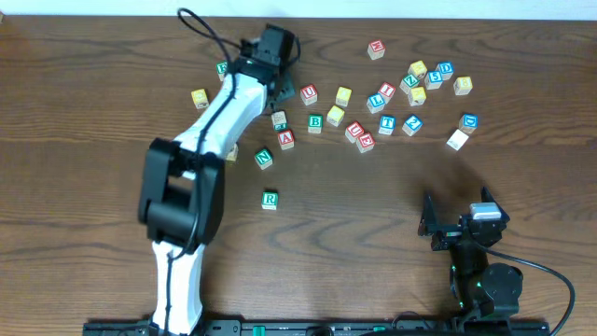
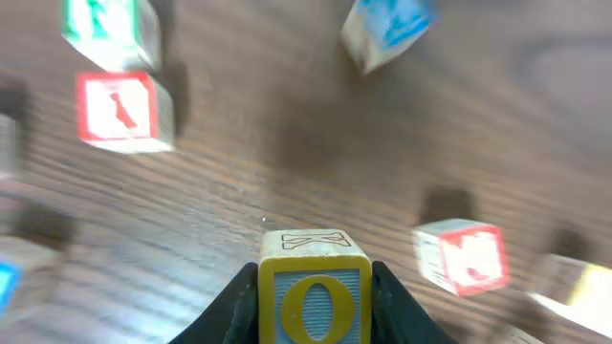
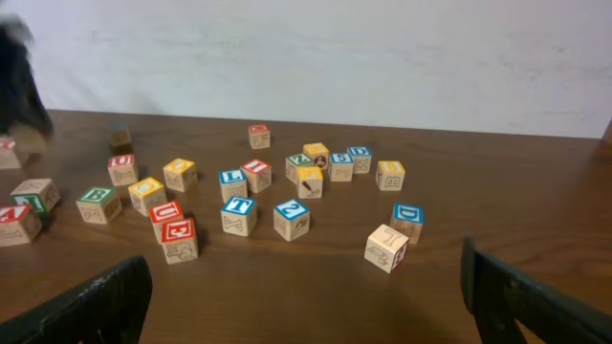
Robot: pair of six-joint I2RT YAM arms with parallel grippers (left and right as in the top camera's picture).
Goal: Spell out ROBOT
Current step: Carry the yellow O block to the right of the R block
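Dark wood-grain tabletop, pale wall along far edge, loose alphabet cubes strewn over far half. Grips O cube (image 2: 314, 298) between fingers (image 2: 234, 311) of left gripper (image 1: 273, 89), jaws narrowed onto its two side faces; cannot tell from wrist view whether cube hangs clear of wood. Reads yellow O on striped face turned to wrist camera, upright; faint outline drawing on top face, not legible. Leaves right gripper (image 1: 455, 227) spread wide and empty on robot's side of table, well apart from every cube.

Finds R cube (image 1: 270, 199) alone on bare wood, nearer robot than scatter, almost straight back toward base from left gripper, with N cube (image 1: 264, 159) roughly along that line. Judges next slot to be bare patch just beside R on robot's right, so coming move probably calls for a pull toward base with slight drift right, passing over N, then a lowering with O face upright. No long axis to mind on a cube, only face direction. Puts left arm far nearer that slot than right arm.

Elsewhere reads green B (image 1: 315, 121), blue T (image 1: 387, 124), red A (image 1: 286, 139), red U (image 3: 164, 212), red E (image 3: 178, 232), blue D (image 3: 408, 215). Cannot pick out second O among yellow-faced cubes (image 1: 343, 95). No brand marks in view.
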